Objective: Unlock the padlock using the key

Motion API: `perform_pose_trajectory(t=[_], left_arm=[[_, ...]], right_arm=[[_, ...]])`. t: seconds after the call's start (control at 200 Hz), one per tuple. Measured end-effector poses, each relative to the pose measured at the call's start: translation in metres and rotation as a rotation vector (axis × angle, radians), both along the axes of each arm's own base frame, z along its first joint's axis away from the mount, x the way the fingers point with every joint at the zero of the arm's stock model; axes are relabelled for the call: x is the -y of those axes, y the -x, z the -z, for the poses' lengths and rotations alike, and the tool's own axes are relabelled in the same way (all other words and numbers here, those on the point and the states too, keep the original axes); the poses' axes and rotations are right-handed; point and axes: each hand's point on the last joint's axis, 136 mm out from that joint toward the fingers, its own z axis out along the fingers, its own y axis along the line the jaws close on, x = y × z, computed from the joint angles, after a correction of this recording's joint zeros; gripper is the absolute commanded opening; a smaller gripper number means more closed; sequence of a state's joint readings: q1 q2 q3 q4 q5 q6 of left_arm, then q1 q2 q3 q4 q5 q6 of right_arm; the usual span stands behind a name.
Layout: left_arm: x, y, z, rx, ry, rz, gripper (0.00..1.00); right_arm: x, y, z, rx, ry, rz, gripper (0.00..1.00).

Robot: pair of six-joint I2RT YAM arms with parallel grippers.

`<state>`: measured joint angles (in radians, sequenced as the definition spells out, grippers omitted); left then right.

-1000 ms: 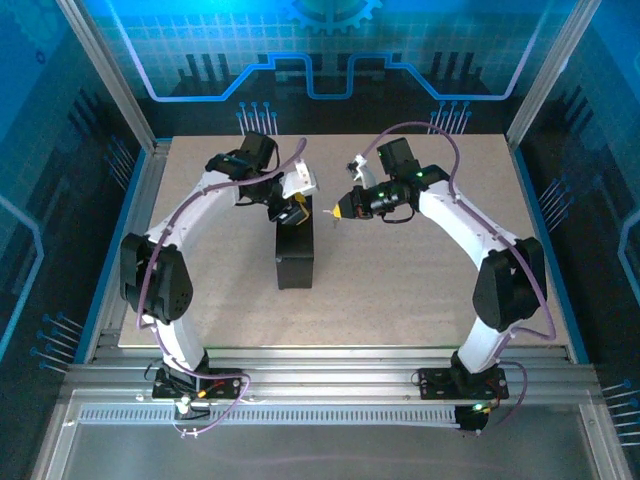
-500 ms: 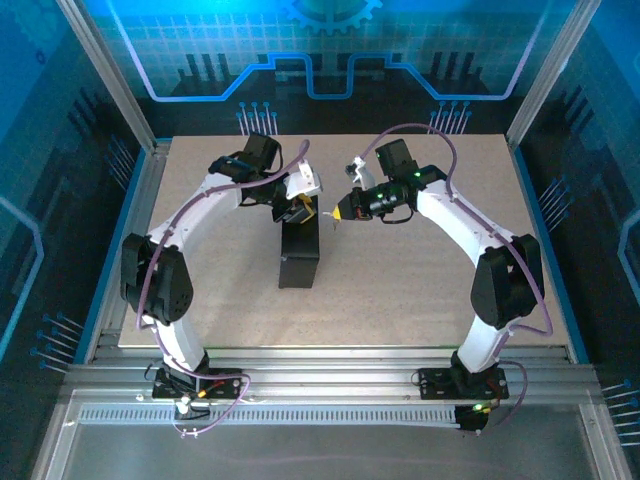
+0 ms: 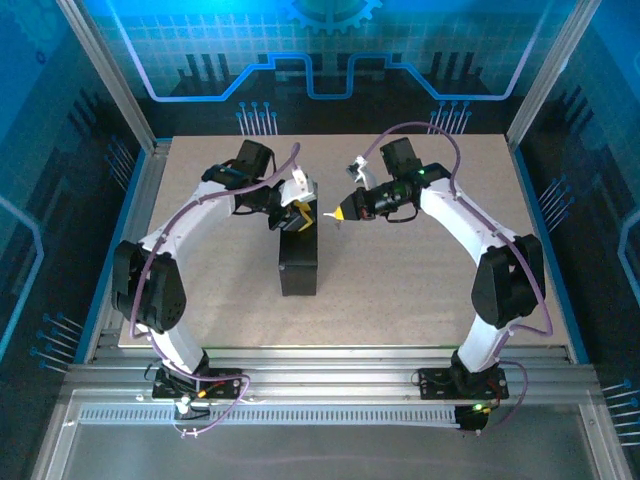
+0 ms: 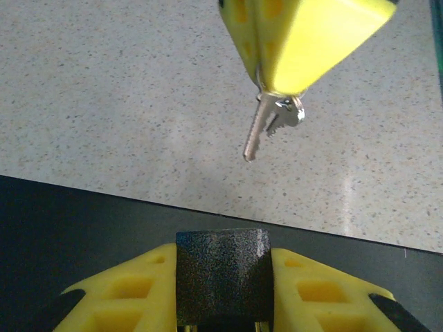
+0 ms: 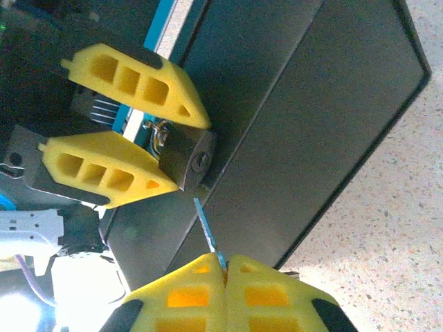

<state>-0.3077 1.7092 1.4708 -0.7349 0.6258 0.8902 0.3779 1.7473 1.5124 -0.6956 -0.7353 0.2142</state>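
The left claw (image 5: pixel 185 152) is clenched on the padlock (image 5: pixel 195 160), holding it at the far end of the black box (image 3: pixel 297 262) on the surface (image 3: pixel 420 290). At its 3 o'clock in the top view, the right claw (image 3: pixel 334 213) pinches the key (image 4: pixel 255 130). The key's tip points toward the lock, near it but apart.

Left tool (image 3: pixel 299 216), right tool (image 3: pixel 336 213): clamped, tips facing.
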Motion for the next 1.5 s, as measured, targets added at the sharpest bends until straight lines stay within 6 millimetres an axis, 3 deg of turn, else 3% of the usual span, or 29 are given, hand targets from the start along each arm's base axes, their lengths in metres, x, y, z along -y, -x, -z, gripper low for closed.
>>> perform_pose_trajectory(t=[0.28,0.7,1.501], left_arm=[[0.005,0.010,-0.005,-0.029,0.048,0.031,0.13],[0.010,0.022,-0.009,-0.034,0.077,0.093,0.15],[0.016,0.034,-0.007,0.075,0.069,0.197,0.13]], right_arm=[[-0.008,0.006,-0.016,0.023,-0.071,-0.074,0.02],[0.006,0.010,-0.011,0.014,-0.068,-0.102,0.02],[0.003,0.034,0.002,-0.088,-0.102,-0.151,0.02]])
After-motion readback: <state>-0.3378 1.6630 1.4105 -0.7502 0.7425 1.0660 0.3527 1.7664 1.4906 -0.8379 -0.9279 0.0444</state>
